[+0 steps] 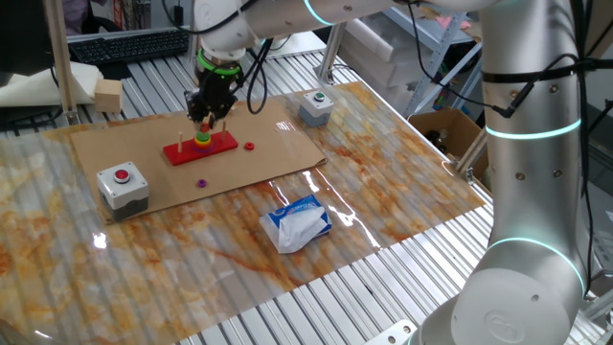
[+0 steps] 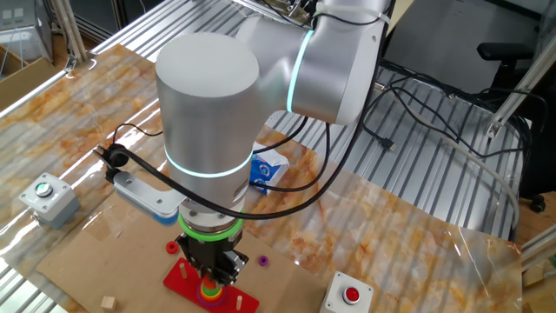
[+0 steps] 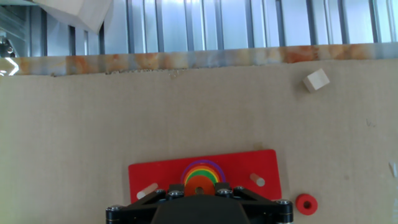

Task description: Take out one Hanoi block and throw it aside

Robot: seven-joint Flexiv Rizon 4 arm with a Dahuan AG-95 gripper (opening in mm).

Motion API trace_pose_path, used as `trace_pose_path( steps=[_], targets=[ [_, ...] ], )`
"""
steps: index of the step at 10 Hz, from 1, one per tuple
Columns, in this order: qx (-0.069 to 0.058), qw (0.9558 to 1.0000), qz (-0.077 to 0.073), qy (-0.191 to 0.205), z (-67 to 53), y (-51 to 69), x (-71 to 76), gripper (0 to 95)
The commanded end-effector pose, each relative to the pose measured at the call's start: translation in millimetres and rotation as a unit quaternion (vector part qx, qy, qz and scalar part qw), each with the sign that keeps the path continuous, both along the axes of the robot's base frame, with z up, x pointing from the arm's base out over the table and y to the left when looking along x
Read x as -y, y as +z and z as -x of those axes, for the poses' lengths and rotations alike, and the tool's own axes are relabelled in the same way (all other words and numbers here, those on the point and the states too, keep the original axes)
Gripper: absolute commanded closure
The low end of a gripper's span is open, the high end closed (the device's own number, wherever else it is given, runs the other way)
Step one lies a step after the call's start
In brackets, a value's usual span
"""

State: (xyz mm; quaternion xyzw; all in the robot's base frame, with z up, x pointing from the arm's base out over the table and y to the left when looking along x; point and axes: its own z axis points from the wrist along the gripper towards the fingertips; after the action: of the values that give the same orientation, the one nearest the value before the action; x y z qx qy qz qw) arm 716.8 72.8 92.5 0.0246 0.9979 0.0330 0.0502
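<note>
One small orange-red Hanoi block (image 3: 199, 185) held just above rainbow-ringed stack, flat red base (image 3: 149, 172), gripper (image 1: 207, 118) directly above, finger spread hidden, loose red ring (image 3: 305, 203) at three o'clock.

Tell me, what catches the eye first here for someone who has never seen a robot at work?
Probably the big silver robot arm with glowing turquoise rings, bent over the brown cardboard sheet. Its black two-finger gripper hangs right over a rainbow stack of small discs on a flat red pegged base, the orange-red Hanoi block between its fingers. Around it sit a loose red disc, a tiny purple disc and two grey boxes with red and green buttons.
</note>
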Motion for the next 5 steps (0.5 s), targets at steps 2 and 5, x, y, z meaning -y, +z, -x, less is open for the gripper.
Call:
trace_pose_path(
  steps=[2,5],
  targets=[
    [-0.001,1.0000,0.001,0.002,1.0,8.7,0.0,95.0],
    [-0.003,1.0000,0.002,0.003,6.3,15.1,-0.3,95.0]
  ],
)
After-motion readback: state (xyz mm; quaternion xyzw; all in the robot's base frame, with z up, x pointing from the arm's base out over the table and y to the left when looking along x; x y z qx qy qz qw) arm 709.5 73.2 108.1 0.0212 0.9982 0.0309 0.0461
